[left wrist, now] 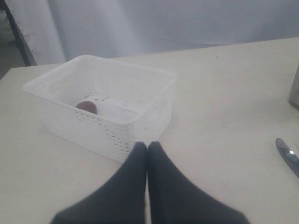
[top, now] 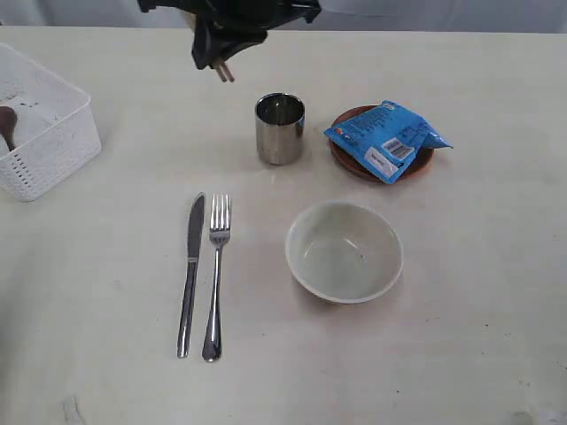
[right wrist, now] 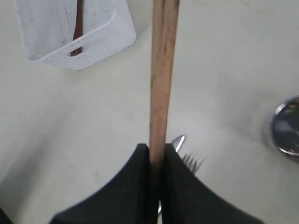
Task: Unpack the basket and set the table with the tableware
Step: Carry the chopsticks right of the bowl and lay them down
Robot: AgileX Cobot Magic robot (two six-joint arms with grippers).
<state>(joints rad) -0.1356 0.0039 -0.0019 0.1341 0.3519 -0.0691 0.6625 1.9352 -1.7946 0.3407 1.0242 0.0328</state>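
table (top: 461, 336) setting, part done | laid out: knife (top: 190, 274), fork (top: 215, 274), cup (top: 280, 128), bowl (top: 344, 252), plate (top: 340, 159) under blue packet (top: 387, 140) | right gripper (right wrist: 156, 151): clamped on chopsticks (right wrist: 163, 70), above table beyond cup | left gripper (left wrist: 147, 149): closed, empty, near basket (left wrist: 117, 133) | to do: place chopsticks; spoon (left wrist: 86, 106) lies in basket

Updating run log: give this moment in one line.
right jaws: shut on chopsticks; left jaws: shut, empty; basket: spoon inside; knife, fork: laid
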